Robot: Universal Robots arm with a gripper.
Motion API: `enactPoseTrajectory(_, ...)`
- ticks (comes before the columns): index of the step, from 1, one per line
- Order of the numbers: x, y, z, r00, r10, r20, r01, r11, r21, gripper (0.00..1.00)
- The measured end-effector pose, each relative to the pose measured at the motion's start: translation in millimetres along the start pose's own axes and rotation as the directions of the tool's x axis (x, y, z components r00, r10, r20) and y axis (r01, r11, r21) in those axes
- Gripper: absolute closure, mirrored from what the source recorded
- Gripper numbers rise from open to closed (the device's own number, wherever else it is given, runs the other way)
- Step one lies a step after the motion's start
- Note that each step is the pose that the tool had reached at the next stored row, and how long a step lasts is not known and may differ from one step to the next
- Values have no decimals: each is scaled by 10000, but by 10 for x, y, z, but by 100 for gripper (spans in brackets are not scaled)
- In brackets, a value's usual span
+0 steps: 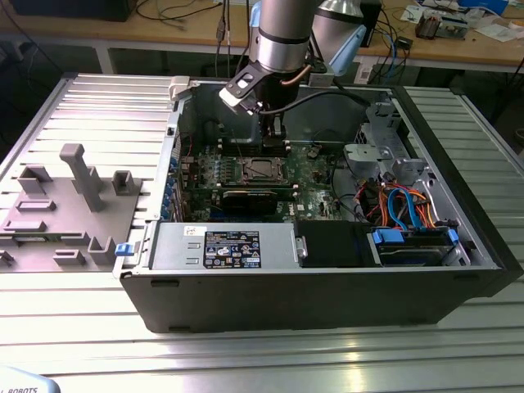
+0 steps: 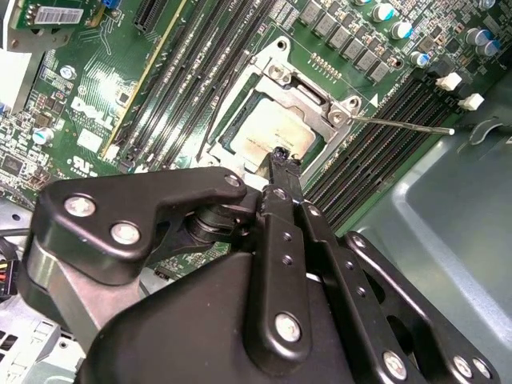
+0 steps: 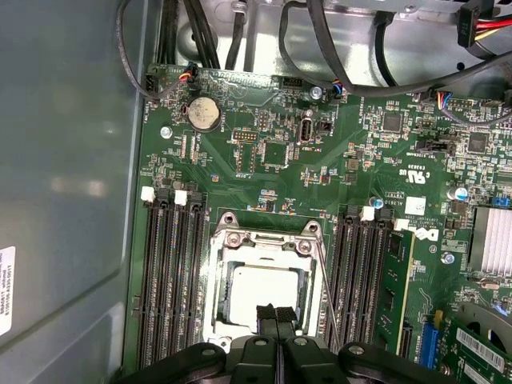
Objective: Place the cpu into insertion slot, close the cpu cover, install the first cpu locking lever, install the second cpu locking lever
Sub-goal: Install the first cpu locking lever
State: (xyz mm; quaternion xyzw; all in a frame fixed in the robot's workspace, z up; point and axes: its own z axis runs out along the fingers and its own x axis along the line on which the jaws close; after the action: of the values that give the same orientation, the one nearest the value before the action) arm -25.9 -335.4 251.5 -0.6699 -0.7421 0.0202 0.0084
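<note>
A robot arm's claw hangs clenched and empty just above the processor socket of a green motherboard, inside an open computer case lying on its side. The pale, silvery chip already sits square in the socket. The metal cover appears to lie flat around it, its window leaving the chip's face bare.

In both wrist views the two fingertips are pressed together with nothing between them, poised over one edge of the chip and cover. Whether they touch the metal cannot be told. Closed into a single narrow point, the fingers look better suited to pushing than to gripping.

One thin wire lever juts away from a corner of the socket and out over the neighbouring black memory slots. This suggests the lever is not yet latched and the cover not yet locked. The case's open side faces up, giving the arm a straight reach down to the board.
</note>
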Motion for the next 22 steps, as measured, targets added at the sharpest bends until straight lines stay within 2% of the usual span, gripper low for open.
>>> enactPoseTrajectory(22,0,1,15,9998,-184,7,184,9998,-3,89)
